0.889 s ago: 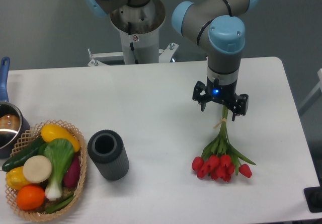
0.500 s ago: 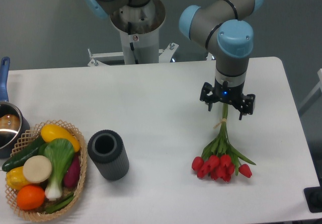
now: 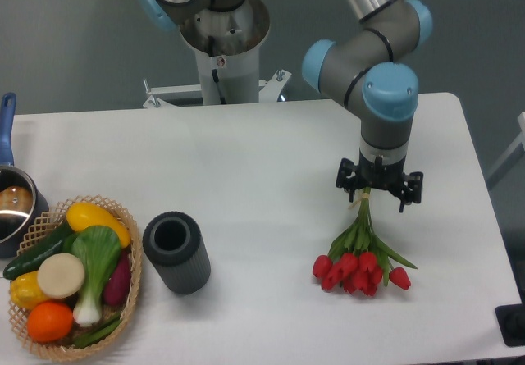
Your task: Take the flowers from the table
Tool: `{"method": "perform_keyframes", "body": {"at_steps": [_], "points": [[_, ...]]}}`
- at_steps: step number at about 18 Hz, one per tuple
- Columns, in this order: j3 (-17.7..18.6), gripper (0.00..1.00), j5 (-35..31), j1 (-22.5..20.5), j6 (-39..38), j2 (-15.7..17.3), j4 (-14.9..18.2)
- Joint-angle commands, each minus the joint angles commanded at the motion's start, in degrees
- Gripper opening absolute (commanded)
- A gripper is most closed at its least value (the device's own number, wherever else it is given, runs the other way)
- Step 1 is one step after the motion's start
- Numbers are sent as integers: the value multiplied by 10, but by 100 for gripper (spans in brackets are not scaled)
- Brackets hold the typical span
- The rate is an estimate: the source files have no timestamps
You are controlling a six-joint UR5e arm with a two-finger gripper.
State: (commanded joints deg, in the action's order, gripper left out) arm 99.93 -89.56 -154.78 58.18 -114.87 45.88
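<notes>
Item 1, flowers (image 3: 362, 254): 1 bunch of red tulips lying flat on the bench (image 3: 246, 160), right of centre. Buds point toward the near edge, tied stems point away toward the arm. Position unchanged across the last second; not lifted.

Item 2, hand (image 3: 380, 198): poised directly over the stem end of the flowers, fingers pointing down, 1 either side of the stems. Fingers stand apart; no closure on the stems is visible, so it holds nothing as far as can be told. Whether the fingertips touch the bench cannot be told.

Change noted: over the last second the hand has shifted right and toward the near edge, and sits lower, moving from just beyond the stem tips to a straddle over them. The wrist has also shifted off centre from the stems.

Meaning for task: judged as partway through the approach. The remaining steps are to lower the hand, close on the stems and raise the bunch. Thin stems may slip or pivot, letting the heavier bud end droop.

Item 3, other stock, well apart on the left: dark cylinder (image 3: 176, 251), basket (image 3: 123, 217) of produce, pot (image 3: 15, 205) at the bench edge. None obstructs the grasp.
</notes>
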Motion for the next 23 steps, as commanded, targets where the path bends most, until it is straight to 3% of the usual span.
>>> {"method": "perform_keyframes", "body": {"at_steps": [6,12,15,16,23], "points": [[-14,100,1,11,-4,-40,-1],[-15,96,1,21,-1,-53,-3],[-24,14,1,26,-4,-56,-3],[-24,3,1,26,-6,-57,-3],[-31,0,-3,25,-24,-40,-2]]}}
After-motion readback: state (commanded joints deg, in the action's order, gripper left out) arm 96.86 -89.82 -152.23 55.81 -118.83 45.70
